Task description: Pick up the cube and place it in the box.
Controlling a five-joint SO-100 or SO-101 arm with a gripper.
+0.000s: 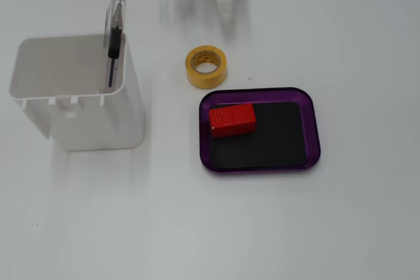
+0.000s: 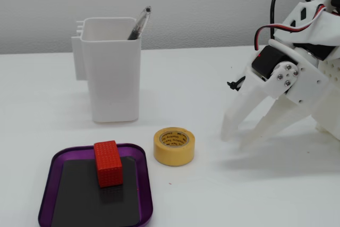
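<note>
Already in: cube sits inside box, hand well apart

Small bright red rectangular cube lies on the black floor of the shallow purple box, at one end of it, touching nothing else; long axis runs along the box's length. White two-finger hand sits near the tabletop's right edge in the side fixed view, fingers parted, empty, tips close to the tabletop. Yellow tape roll lies between hand and box. Placement looks done; likely nothing left but retreat.

open table around box | tape roll just beside rim | bin well apart
</note>
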